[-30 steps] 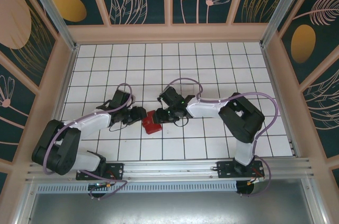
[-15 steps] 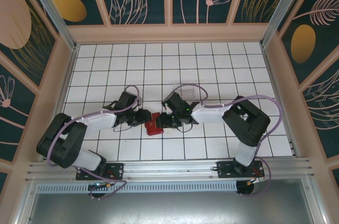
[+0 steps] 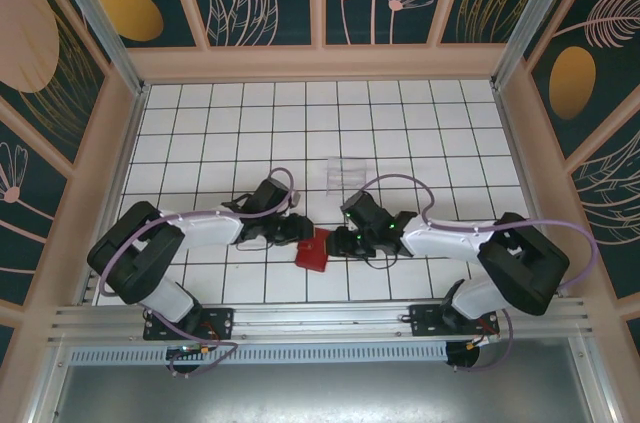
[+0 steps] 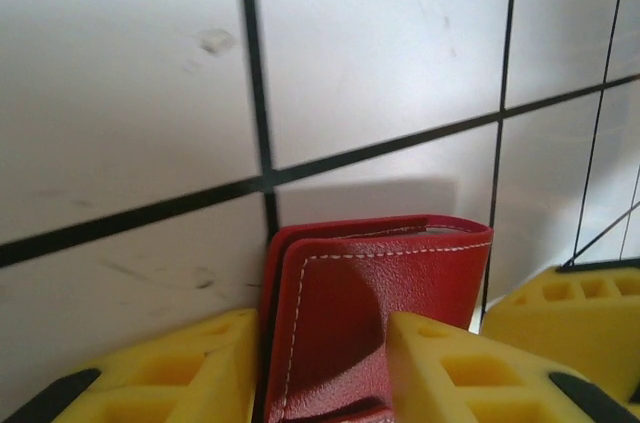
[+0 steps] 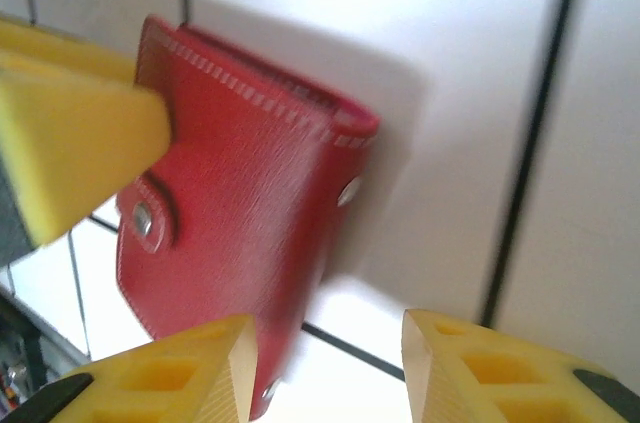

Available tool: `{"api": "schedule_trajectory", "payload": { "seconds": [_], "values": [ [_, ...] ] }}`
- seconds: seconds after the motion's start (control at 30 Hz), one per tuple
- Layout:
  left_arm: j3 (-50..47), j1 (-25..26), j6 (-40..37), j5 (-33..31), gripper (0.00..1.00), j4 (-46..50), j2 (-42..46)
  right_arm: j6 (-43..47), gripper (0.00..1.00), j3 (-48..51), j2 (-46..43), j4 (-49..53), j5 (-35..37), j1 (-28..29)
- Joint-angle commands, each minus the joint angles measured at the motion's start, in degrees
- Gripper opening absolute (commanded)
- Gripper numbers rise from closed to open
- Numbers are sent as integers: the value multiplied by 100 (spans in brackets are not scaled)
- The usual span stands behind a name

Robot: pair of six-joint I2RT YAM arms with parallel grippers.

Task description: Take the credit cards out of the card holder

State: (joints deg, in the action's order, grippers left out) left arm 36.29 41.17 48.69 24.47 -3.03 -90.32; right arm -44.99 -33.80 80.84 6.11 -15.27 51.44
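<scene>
The red card holder (image 3: 312,249) lies folded shut on the white tiled table between my two grippers. In the left wrist view the card holder (image 4: 370,313) stands between my yellow fingers (image 4: 150,373), and the left gripper (image 4: 322,328) is closing on it. My left gripper (image 3: 296,233) reaches it from the left, my right gripper (image 3: 336,241) from the right. In the right wrist view the card holder (image 5: 240,213) shows its snap strap tab (image 5: 150,218); its lower edge touches one finger of the open right gripper (image 5: 328,321), whose gap is otherwise bare. The credit cards are hidden inside.
A clear plastic box (image 3: 345,173) sits on the tiles just beyond the grippers. The left gripper's yellow finger (image 5: 70,143) presses the holder's face in the right wrist view. A raised wooden frame (image 3: 130,143) borders the table.
Both arms have swung right and toward the near edge, carrying the card holder about one tile that way. The left gripper has narrowed on it.
</scene>
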Motion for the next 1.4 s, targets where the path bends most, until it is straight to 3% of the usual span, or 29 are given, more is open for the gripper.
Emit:
{"api": "schedule_trajectory", "payload": {
  "seconds": [0.0, 0.2, 0.43, 0.9, 1.03, 1.13, 1.23, 1.37],
  "values": [
    [159, 251, 442, -35, 38, -287, -143, -75, 44, 214, -283, 215, 219, -178],
    [163, 474, 795, -161, 38, -418, -177, -89, 44, 492, -273, -232, -83, -366],
    [213, 488, 917, -188, 32, -601, -299, 68, 35, 314, -41, -674, -431, -708],
    [396, 489, 1115, -349, 31, -983, -444, 903, 27, -613, 713, -419, -793, -1412],
    [842, 475, 209, -839, 36, 15, -240, 1112, 29, -819, 613, 205, -260, -1450],
    [1393, 480, -1096, -1186, 41, 1064, -114, 1172, 32, -795, 348, 643, 56, -1436],
    [1884, 480, -2267, -1170, 46, 1833, -200, 1177, 35, -707, 205, 768, 17, -1436],
    [2444, 489, -3512, -1186, 42, 2453, -459, 1120, 37, -612, 229, 685, -191, -1426]
  ]
}}
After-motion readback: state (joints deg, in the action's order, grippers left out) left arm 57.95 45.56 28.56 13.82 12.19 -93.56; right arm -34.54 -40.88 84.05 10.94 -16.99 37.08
